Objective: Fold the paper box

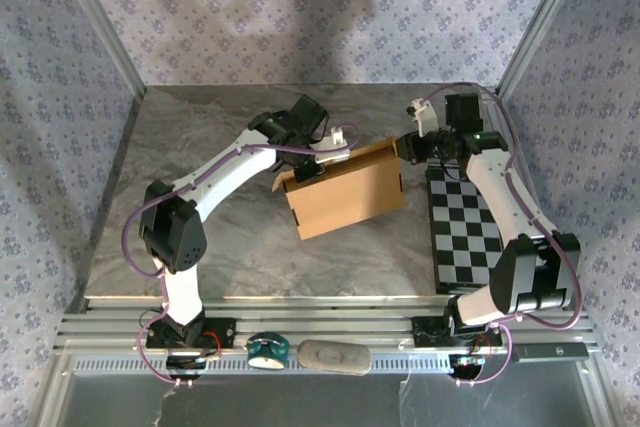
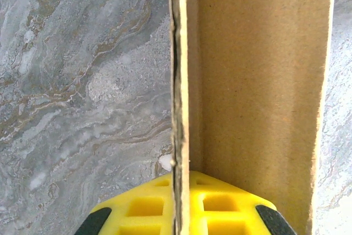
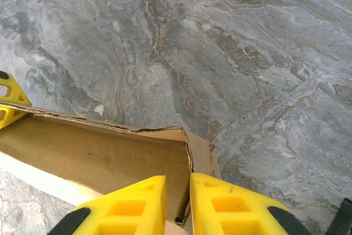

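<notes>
The paper box (image 1: 345, 197) is a shallow tan cardboard box with its walls raised, tipped up on edge mid-table. My left gripper (image 1: 318, 162) is shut on the back-left wall; in the left wrist view the yellow fingertips (image 2: 180, 177) pinch that thin wall edge (image 2: 179, 81) between them. My right gripper (image 1: 405, 150) is at the box's back-right corner. In the right wrist view its fingers (image 3: 179, 182) stand a narrow gap apart astride the side wall of the box (image 3: 99, 158). Whether they press on it I cannot tell.
A black-and-white checkered board (image 1: 470, 227) lies flat at the right, under the right arm. A teal object (image 1: 268, 350) and a grey oval object (image 1: 333, 355) rest on the rail at the near edge. Patterned walls close in the grey marble table (image 1: 200, 237).
</notes>
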